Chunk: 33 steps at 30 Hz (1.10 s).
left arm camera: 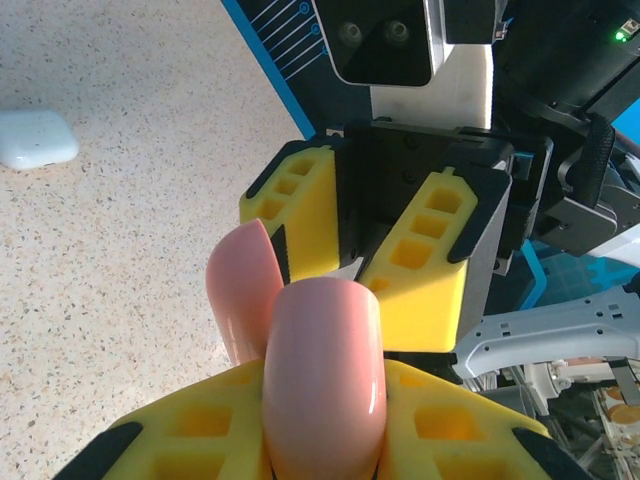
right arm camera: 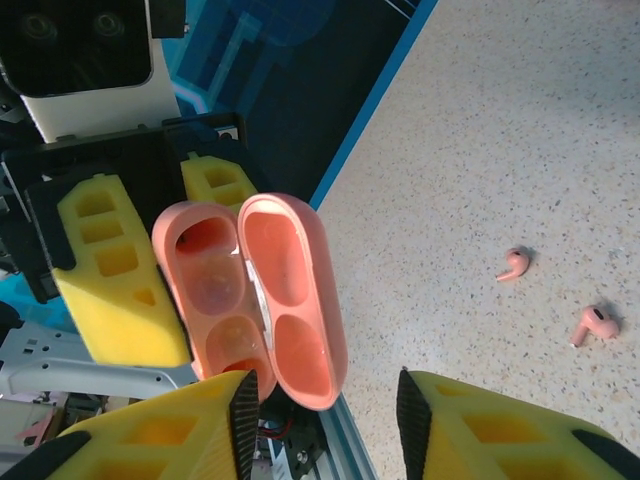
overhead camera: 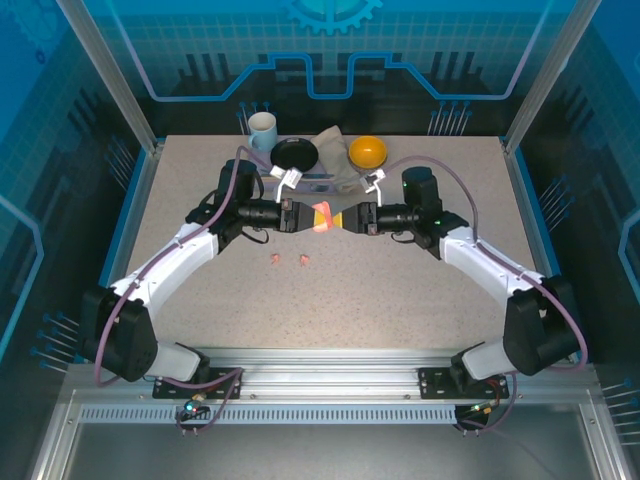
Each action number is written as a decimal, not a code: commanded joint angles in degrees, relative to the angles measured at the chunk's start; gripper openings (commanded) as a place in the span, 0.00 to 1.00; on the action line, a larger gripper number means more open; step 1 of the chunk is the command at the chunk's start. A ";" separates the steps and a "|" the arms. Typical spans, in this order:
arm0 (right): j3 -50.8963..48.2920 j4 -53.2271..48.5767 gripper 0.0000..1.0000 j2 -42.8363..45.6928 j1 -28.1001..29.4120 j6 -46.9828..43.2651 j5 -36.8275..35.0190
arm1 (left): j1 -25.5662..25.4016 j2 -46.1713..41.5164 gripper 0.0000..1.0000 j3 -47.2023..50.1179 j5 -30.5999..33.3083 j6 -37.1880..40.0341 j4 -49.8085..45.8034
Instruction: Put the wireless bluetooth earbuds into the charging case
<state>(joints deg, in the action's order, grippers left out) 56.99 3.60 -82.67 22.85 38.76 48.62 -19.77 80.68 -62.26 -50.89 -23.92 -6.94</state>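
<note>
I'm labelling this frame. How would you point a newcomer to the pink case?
On the table, look where the left hand and right hand meet. The case is between them, beyond two loose earbuds; same pink, but bigger and hinged open.

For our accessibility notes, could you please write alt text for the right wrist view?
An open salmon-pink charging case, wells empty, is held by the left gripper. Two pink earbuds lie on the speckled table at right; the open right gripper frames the bottom edge.

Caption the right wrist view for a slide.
Left gripper holds the open pink charging case, wells empty; two pink earbuds lie on the table.
</note>
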 commanded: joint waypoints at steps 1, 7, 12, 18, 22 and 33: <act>1.98 1.17 0.42 -2.04 1.13 0.56 0.38 | -0.09 0.53 0.02 -2.08 -1.76 -0.27 1.62; 3.34 2.31 0.35 -4.70 2.06 1.09 0.27 | -0.09 0.35 0.02 -2.08 -1.84 -0.71 2.23; 4.28 2.91 0.26 -6.04 2.59 1.31 0.73 | -0.09 0.61 0.02 -2.08 -2.01 -0.78 2.54; 5.35 2.16 0.00 -6.82 2.99 0.86 1.64 | -0.09 0.92 0.18 -1.82 -1.37 -0.84 2.98; 7.48 -4.44 0.00 -6.62 2.52 -3.38 -0.41 | 0.00 1.21 0.52 -2.32 -0.20 0.08 2.33; 24.82 -41.39 0.00 -10.81 -2.76 -36.34 -8.90 | 3.39 3.85 0.89 -16.76 -2.53 16.04 -22.61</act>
<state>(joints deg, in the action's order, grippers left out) 78.56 -24.27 -91.59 21.41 15.59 42.70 -17.65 82.65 -74.70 -50.98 -15.64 -19.00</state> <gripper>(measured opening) 0.045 0.887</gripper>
